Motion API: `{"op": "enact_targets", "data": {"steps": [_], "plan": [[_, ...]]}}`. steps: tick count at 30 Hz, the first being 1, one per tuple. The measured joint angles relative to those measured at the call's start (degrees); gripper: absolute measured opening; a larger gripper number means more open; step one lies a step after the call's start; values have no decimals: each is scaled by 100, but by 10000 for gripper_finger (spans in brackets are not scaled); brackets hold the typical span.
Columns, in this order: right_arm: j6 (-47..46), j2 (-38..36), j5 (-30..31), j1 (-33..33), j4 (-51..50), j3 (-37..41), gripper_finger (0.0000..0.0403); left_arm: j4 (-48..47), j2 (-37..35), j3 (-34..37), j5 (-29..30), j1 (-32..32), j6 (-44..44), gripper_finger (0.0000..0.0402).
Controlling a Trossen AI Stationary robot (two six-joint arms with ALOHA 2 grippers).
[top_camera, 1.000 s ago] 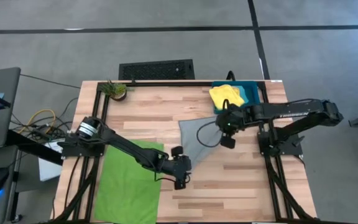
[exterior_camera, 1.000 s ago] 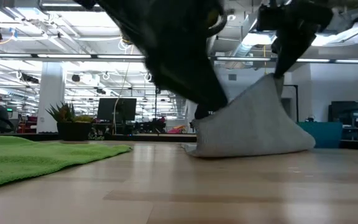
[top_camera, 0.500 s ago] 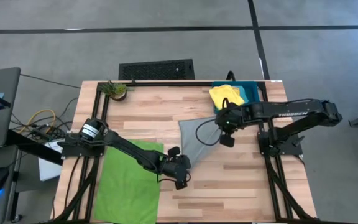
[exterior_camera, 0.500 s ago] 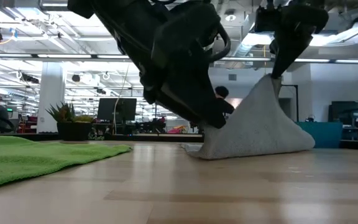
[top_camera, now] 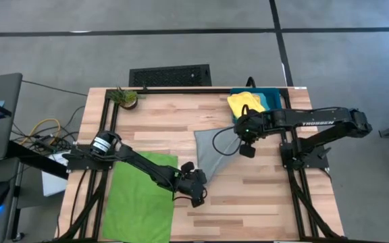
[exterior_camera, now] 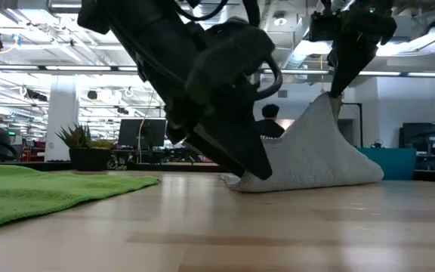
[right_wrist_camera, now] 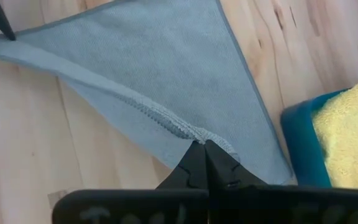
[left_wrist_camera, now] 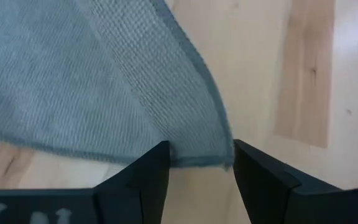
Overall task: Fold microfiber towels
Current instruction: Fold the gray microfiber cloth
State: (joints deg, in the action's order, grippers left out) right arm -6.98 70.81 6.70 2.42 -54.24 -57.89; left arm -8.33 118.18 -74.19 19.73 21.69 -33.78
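The soft grey microfiber towel [top_camera: 215, 150] lay mid-surface, one edge tented up, pinched by the right gripper [right_wrist_camera: 202, 148]. Limp and light, it looked best taken at corners; the left gripper [left_wrist_camera: 197, 163] hung spread around its near corner.

Bare wood [top_camera: 262, 196] beside green towel [top_camera: 140, 202]

we see a grey concrete floor [top_camera: 181, 47] crossed by dark lines around the pale wooden worktop [top_camera: 174, 121], a black floor vent [top_camera: 169, 75] behind it, a small potted plant [top_camera: 125, 98] at its far corner, and beyond, a bright open hall with ceiling strip lights [exterior_camera: 44, 68], monitors [exterior_camera: 142, 132] and a white column [exterior_camera: 61, 113]
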Motion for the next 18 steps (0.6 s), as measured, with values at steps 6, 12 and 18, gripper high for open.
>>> {"op": "enact_targets", "data": {"steps": [6, 12, 18], "plan": [[0, 0, -9, 0, -95, 0, 1, 79, 10, 0, 243, -7, -66, 138], [-4, 0, -19, -2, -103, 0, 1, 141, 10, 0, 104, -6, -165, 49], [-9, 0, -111, -29, -187, 0, 1, 104, 10, 0, -245, -5, -415, 4]]}}
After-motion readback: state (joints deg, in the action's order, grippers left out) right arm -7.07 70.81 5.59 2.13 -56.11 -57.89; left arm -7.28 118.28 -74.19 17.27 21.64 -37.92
